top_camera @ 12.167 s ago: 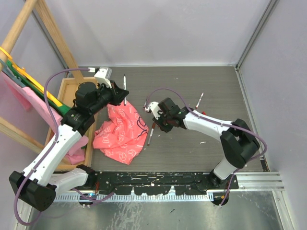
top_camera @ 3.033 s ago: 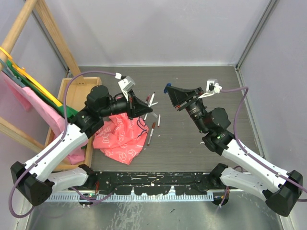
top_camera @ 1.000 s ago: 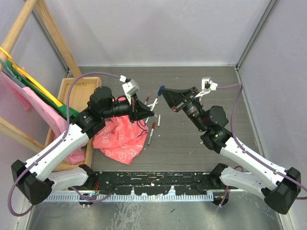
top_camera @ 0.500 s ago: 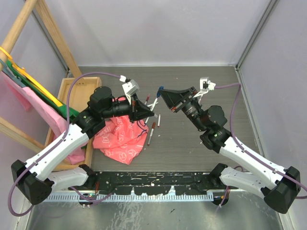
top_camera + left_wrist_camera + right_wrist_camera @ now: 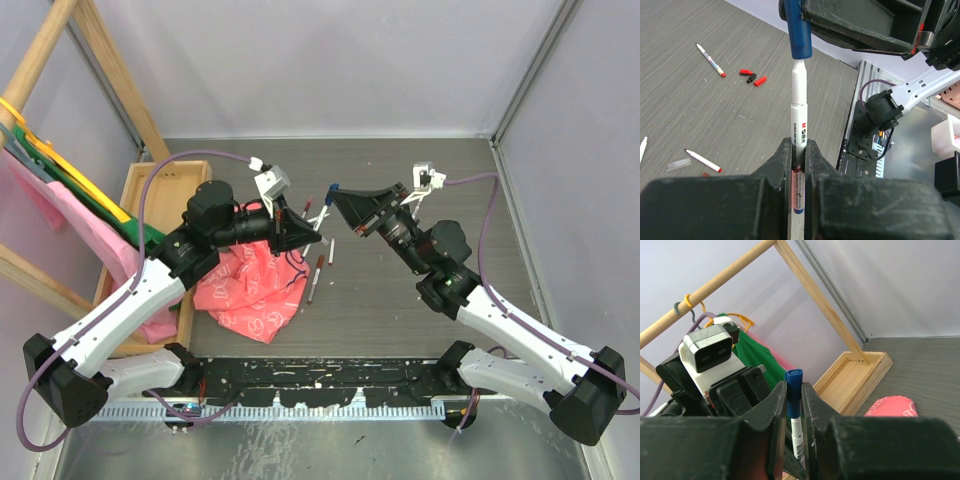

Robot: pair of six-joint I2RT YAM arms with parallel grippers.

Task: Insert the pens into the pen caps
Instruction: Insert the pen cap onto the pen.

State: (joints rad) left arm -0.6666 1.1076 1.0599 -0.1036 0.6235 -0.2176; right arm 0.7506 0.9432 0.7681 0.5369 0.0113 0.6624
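My left gripper [image 5: 798,146] is shut on a white-barrelled pen [image 5: 798,102], held in the air above the table. The pen's front end sits in the mouth of a blue pen cap [image 5: 799,35], and its tip is hidden inside. My right gripper [image 5: 794,390] is shut on that blue cap [image 5: 794,392], with the white pen [image 5: 798,440] showing just below it. From above, the two grippers meet nose to nose, the cap [image 5: 333,188] between them. Loose pens [image 5: 710,60] [image 5: 703,160] and small red caps [image 5: 745,72] lie on the table.
A pink patterned cloth [image 5: 255,282] lies under the left arm, with two more pens [image 5: 313,283] beside it. A wooden tray [image 5: 150,200] and a wooden rack with hangers [image 5: 50,160] stand at the left. Grey walls close in the back and right.
The right gripper has risen well up with the blue cap, closing onto the pen's end. The left gripper has moved sideways.
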